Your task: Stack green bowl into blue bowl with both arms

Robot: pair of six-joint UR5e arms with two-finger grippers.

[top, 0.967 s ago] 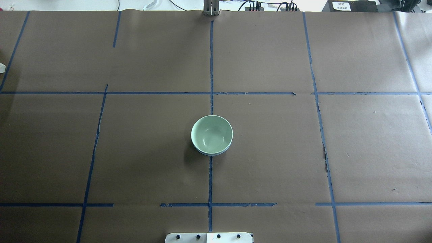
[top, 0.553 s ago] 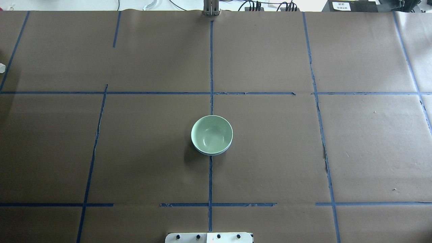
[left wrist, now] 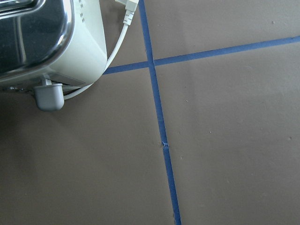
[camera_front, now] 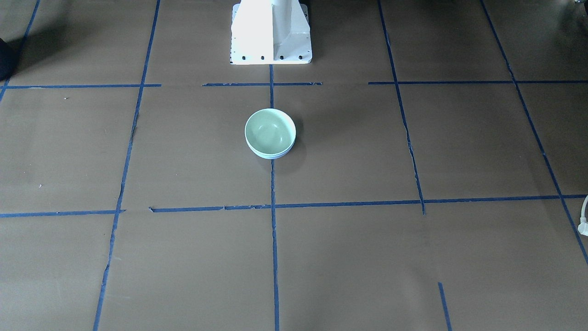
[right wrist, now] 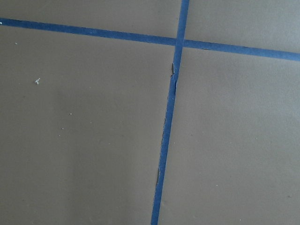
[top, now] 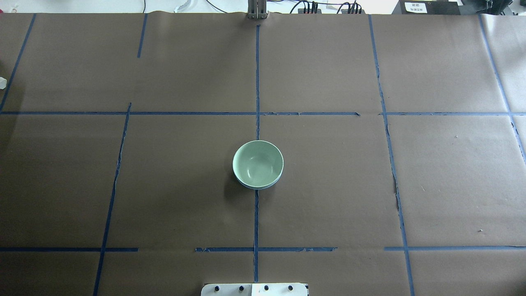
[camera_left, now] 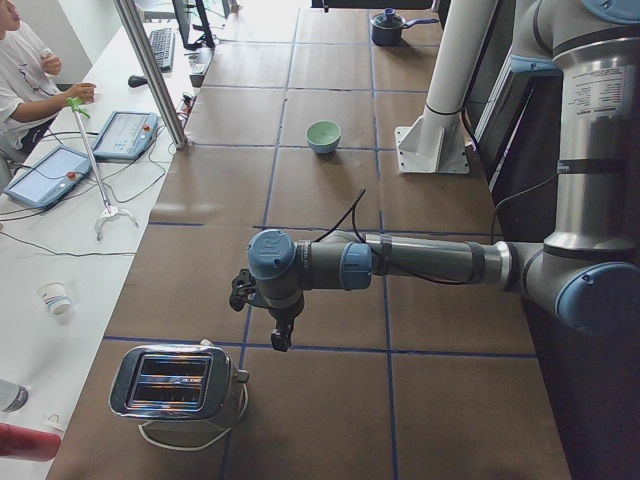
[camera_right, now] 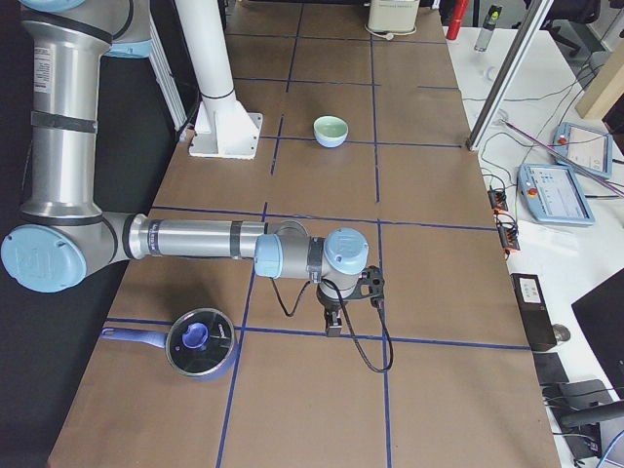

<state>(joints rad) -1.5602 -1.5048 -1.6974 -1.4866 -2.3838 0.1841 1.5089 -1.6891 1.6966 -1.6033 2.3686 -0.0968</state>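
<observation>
The mint-green bowl (top: 258, 162) sits nested inside the blue bowl, of which only a thin pale-blue rim (top: 259, 188) shows under it, at the table's middle. The pair also shows in the front view, green bowl (camera_front: 269, 131) over blue rim (camera_front: 272, 156). Both arms are outside the overhead and front views. In the left side view the near left arm's gripper (camera_left: 283, 338) hangs over the table beside a toaster. In the right side view the near right arm's gripper (camera_right: 332, 327) hangs beside a pot. Both are open.
A chrome toaster (camera_left: 175, 385) with a white cord stands at the table's left end, also in the left wrist view (left wrist: 42, 37). A dark pot with a lid (camera_right: 198, 341) stands at the right end. The white pedestal (camera_front: 271, 32) stands behind the bowls. An operator (camera_left: 20, 70) sits at a side table.
</observation>
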